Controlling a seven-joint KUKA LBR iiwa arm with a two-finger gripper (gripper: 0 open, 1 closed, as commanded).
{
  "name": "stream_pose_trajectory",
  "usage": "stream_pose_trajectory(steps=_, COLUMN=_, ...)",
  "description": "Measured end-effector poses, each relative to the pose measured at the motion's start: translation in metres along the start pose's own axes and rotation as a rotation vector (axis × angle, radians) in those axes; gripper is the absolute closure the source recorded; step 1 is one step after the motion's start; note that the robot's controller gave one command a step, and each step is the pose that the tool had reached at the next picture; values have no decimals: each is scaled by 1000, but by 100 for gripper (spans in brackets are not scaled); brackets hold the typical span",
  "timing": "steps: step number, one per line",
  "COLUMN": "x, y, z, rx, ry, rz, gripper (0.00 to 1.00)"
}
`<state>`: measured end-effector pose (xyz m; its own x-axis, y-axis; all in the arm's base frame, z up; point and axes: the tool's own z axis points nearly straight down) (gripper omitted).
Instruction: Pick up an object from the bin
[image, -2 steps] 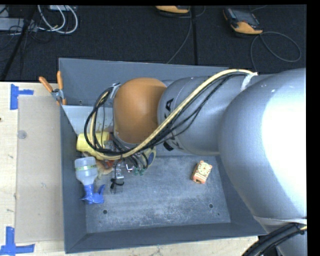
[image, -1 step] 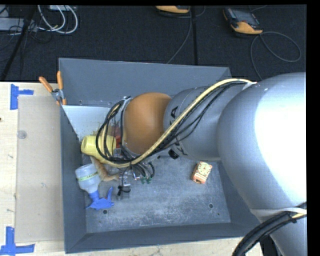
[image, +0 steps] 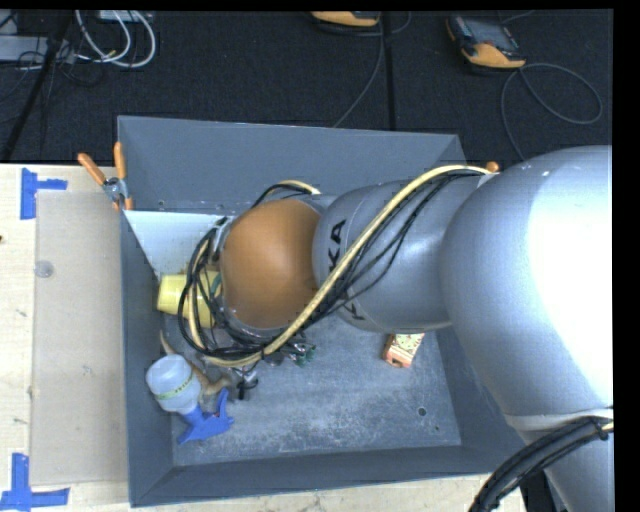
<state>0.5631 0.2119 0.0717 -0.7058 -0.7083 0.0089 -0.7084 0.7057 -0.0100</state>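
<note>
Inside grey metal bin (image: 300, 425), hovering claw (image: 232, 384) just right of pale round pot (image: 172, 384), nearing blue flat piece (image: 205, 427) lying just below-right of that pot, probably approaching, failing to tell claw apart or together, needing lowering and clamping next.

You'll find the bin (image: 300, 160) is grey sheet metal, matt, its floor dull and speckled with pale scuffs. The arm (image: 520, 260) wears a smooth silver shell with a soft sheen. Its orange cover (image: 268, 262) is a smooth, faintly glossy dome. The cables (image: 362, 248) look rubber-sheathed. The pale cup (image: 172, 385) looks like cloudy translucent plastic, the blue piece (image: 205, 428) like matt plastic, and the small box (image: 403, 348) like printed card.
</note>
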Motion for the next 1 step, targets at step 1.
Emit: stream_pose_trajectory(steps=1, x=0, y=1, z=0, rx=1, ry=1, rz=-1, gripper=100)
